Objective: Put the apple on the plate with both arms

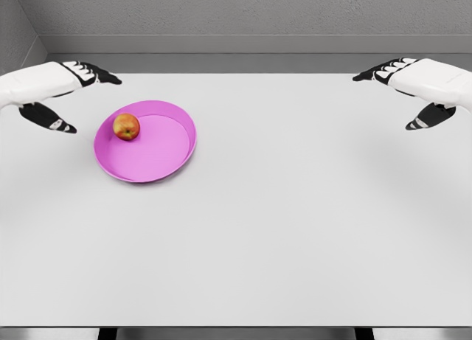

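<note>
Apple point(126, 126) on plate point(158, 152), resting in the plate's left part, near the rim on the left robot hand's side; task judged done as things lie

Left robot hand point(63, 96) at the table's point(295, 229) far left, fingers spread and holding nothing, thumb apart below the fingers; clear of apple and plate, just left of the plate's rim

Right robot hand point(413, 93) at the far right, likewise spread and empty, well apart from the plate

Relation for any coming move: apple lying to the right of and slightly nearer than the left robot hand, far to the left of the right one; left robot hand much the nearer

Apple near round, no long axis to speak of; dark stem end seemingly turned down toward the camera, too small to be sure

Plate round, no long axis, flat on the table left of centre

Risk judged slight: apple off-centre, could roll if the plate is nudged
</note>
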You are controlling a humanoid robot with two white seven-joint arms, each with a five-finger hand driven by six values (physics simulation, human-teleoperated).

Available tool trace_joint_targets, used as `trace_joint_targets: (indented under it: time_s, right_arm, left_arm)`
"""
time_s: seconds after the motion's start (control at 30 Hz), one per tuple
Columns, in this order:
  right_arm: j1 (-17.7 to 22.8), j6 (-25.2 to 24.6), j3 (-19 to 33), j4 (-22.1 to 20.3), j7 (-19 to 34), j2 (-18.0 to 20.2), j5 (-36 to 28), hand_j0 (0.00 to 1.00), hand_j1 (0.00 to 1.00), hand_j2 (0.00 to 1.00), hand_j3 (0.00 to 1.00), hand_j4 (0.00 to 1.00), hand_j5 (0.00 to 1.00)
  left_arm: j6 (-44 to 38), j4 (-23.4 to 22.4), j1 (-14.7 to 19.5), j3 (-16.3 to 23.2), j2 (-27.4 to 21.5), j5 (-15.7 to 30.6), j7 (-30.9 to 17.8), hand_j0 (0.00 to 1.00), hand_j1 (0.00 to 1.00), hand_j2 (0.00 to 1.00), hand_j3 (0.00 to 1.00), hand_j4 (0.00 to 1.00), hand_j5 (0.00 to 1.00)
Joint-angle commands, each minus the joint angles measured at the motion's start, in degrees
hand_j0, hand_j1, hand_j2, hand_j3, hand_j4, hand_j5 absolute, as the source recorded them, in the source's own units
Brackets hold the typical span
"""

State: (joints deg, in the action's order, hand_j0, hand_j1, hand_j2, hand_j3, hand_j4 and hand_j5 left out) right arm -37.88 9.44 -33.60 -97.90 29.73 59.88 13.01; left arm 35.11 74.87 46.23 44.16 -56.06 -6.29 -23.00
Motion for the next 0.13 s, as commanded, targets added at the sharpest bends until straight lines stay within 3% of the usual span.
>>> trace_joint_targets:
  time_s: [0.0, 0.1]
  right_arm:
    - [0.1, 0.0, 0.0, 0.0, 0.0, 0.0, -0.1, 1.0, 1.0, 1.0, 1.0, 1.0, 1.0]
    - [0.1, 0.0, 0.0, 0.0, 0.0, 0.1, -0.1, 1.0, 1.0, 1.0, 1.0, 1.0, 1.0]
  left_arm:
    - [-0.1, -0.2, 0.1, -0.6, 0.0, 0.2, 0.0, 1.0, 1.0, 1.0, 1.0, 1.0, 1.0]
    - [-0.1, -0.3, 0.0, -0.5, 0.1, 0.1, 0.0, 1.0, 1.0, 1.0, 1.0, 1.0, 1.0]
